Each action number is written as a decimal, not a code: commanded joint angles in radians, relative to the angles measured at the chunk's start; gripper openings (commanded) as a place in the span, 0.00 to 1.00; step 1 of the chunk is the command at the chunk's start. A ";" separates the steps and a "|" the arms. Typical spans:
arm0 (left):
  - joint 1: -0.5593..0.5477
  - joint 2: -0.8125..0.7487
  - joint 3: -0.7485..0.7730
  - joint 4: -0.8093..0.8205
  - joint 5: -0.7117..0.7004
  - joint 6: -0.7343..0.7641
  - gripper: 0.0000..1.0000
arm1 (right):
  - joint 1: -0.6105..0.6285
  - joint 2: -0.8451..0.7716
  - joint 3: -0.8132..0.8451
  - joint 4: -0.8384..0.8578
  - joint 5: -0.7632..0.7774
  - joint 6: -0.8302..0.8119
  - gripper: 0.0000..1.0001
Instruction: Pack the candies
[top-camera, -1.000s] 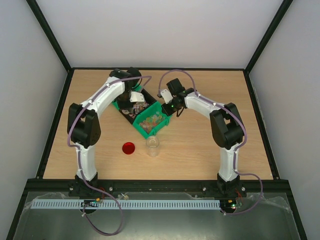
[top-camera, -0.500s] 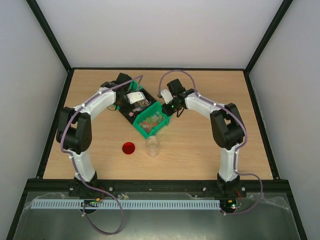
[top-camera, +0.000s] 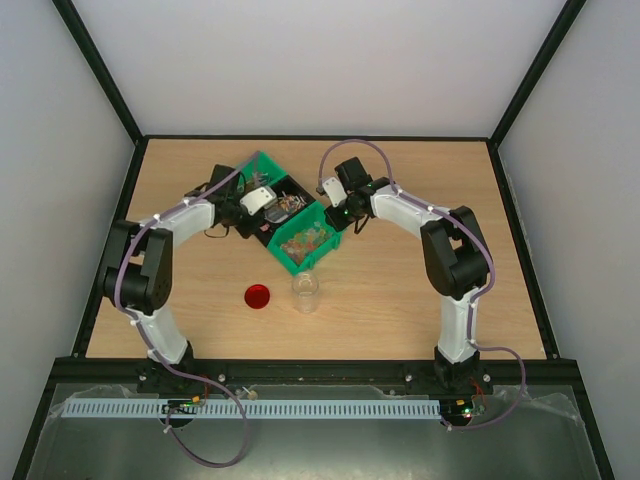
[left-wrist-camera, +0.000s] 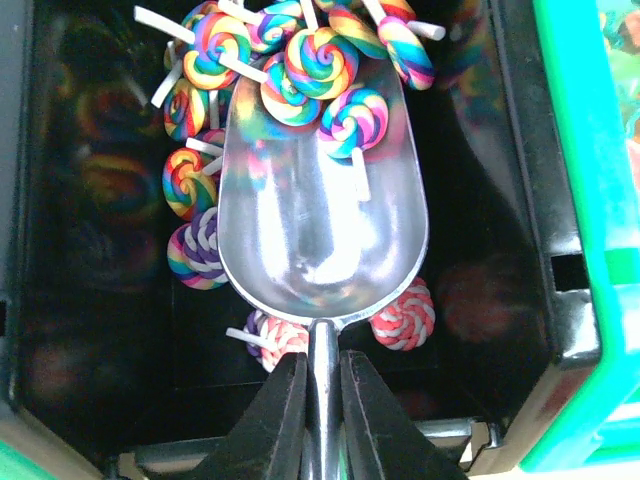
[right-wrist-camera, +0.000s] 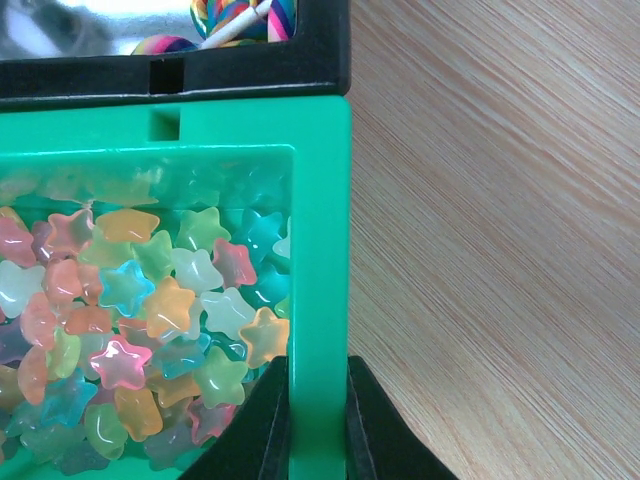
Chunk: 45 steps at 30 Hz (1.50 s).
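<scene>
My left gripper (left-wrist-camera: 321, 400) is shut on the handle of the silver metal scoop (left-wrist-camera: 320, 210). The scoop lies in the black bin (left-wrist-camera: 500, 200) with several rainbow swirl lollipops (left-wrist-camera: 318, 62) on its front half and more around it. In the top view the scoop (top-camera: 259, 198) sits over the black bin (top-camera: 287, 191). My right gripper (right-wrist-camera: 318, 420) is shut on the right wall of the green bin (right-wrist-camera: 320, 250), which holds many small star-shaped candies (right-wrist-camera: 150, 320) in pink, orange, white and blue. That bin shows in the top view (top-camera: 318, 252).
A clear open jar (top-camera: 306, 291) stands just in front of the green bin, and a red lid (top-camera: 258, 296) lies to its left. Another green bin (top-camera: 257, 166) sits behind the black one. Bare wooden table (right-wrist-camera: 500, 250) lies to the right of the bin.
My left arm has swung out to the left and lowered, bringing the scoop down into the black bin and uncovering the rear green bin. The right arm has not moved.
</scene>
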<state>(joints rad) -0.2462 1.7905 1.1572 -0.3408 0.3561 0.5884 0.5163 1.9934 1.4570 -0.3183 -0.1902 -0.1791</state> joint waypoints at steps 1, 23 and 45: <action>0.023 -0.028 -0.099 0.165 0.122 -0.064 0.02 | 0.021 -0.016 -0.017 0.005 -0.014 -0.022 0.02; 0.210 -0.211 -0.411 0.474 0.332 -0.052 0.02 | 0.007 -0.004 -0.003 0.007 0.092 -0.004 0.01; 0.332 -0.349 -0.337 0.203 0.561 0.116 0.02 | 0.008 -0.021 0.023 -0.012 0.111 0.007 0.33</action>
<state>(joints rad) 0.0719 1.4971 0.7391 0.0460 0.8074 0.5728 0.5293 1.9934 1.4574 -0.3004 -0.0971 -0.1738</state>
